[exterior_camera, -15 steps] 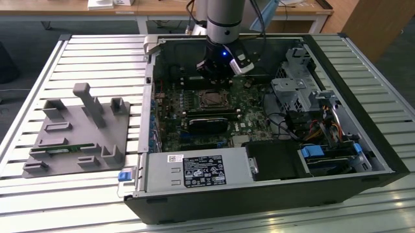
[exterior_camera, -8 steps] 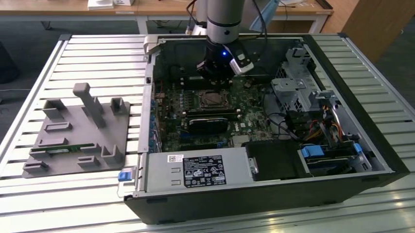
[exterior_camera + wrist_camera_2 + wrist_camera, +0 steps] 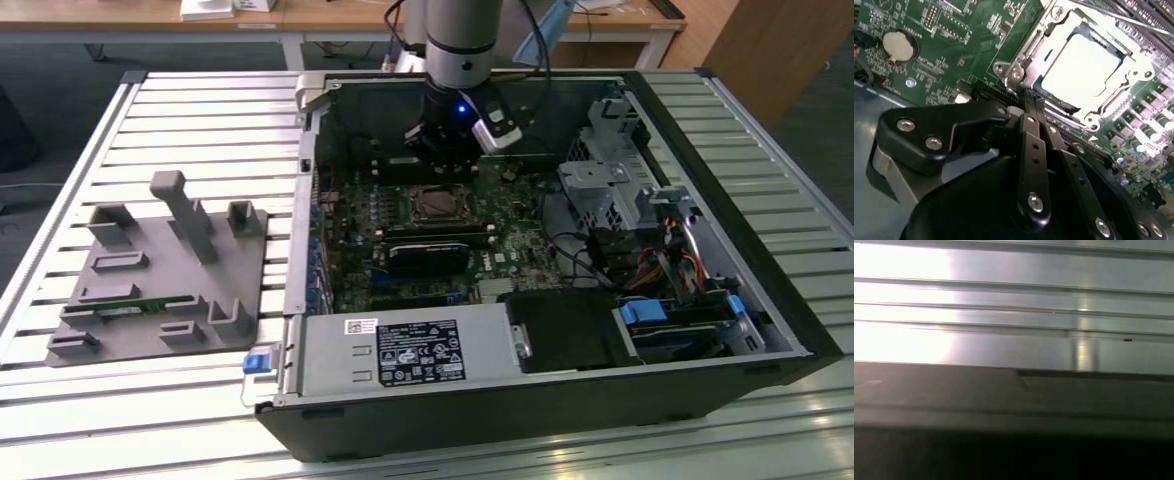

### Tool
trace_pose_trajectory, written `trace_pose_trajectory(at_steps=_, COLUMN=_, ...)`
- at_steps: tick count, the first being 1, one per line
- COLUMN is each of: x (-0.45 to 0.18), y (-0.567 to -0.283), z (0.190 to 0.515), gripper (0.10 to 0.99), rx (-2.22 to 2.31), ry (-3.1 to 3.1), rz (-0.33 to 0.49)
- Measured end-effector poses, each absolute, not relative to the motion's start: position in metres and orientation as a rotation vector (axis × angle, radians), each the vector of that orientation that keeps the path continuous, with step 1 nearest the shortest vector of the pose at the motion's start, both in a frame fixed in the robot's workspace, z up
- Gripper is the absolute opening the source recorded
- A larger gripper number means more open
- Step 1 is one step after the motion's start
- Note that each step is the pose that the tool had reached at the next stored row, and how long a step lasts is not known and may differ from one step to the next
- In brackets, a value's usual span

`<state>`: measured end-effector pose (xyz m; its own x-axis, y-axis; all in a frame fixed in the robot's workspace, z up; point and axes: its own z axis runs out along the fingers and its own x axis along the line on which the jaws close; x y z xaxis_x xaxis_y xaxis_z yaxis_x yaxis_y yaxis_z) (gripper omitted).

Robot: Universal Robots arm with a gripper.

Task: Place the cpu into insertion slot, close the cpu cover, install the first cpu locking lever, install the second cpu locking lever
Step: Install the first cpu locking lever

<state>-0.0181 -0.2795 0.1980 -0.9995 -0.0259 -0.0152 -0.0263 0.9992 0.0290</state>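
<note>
Pincer: pincer (image 3: 1021, 102) with its two black fingers pressed together, tips meeting at the near corner of the socket's metal frame in the second wrist view; nothing is pinched between them. In the exterior view the pincer (image 3: 441, 150) hangs under the grey arm, at the upper middle of the frame, inside the open computer case (image 3: 747, 300).

Relation: insertion slot (image 3: 1081, 67) lies just beyond the fingertips, toward the upper right of the second wrist view; the tips sit at its lower-left corner, near a screw and the thin lever wire running along that edge. In the exterior view the insertion slot (image 3: 437, 204) sits just below the pincer, centre frame.

Cpu: cpu (image 3: 1081, 67), a pale silvery square, lies flat in the slot, bright with glare.

Cpu cover: cpu cover (image 3: 1046, 42), a thin silver frame with a square window, appears to lie down around the chip; whether it is fully latched I cannot tell.

Levers: thin metal rods run along the frame's edges; their locked or free state is unclear.

Surroundings: green motherboard (image 3: 954, 30) with a round coin battery (image 3: 899, 45) at upper left; the case rests on a slatted desk (image 3: 200, 100) beside a grey fixture (image 3: 160, 270).
</note>
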Motion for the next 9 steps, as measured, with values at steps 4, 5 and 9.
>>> trace_pose_trajectory(at_steps=4, x=-0.018, y=-0.280, z=0.212, gripper=0.110, rx=-0.041, ry=3.127, rz=0.043)
trace_pose_trajectory(at_steps=5, x=-0.018, y=-0.280, z=0.214, gripper=0.110, rx=-0.041, ry=3.127, rz=0.042)
trace_pose_trajectory(at_steps=9, x=-0.018, y=-0.282, z=0.214, gripper=0.110, rx=-0.041, ry=3.127, rz=0.042)
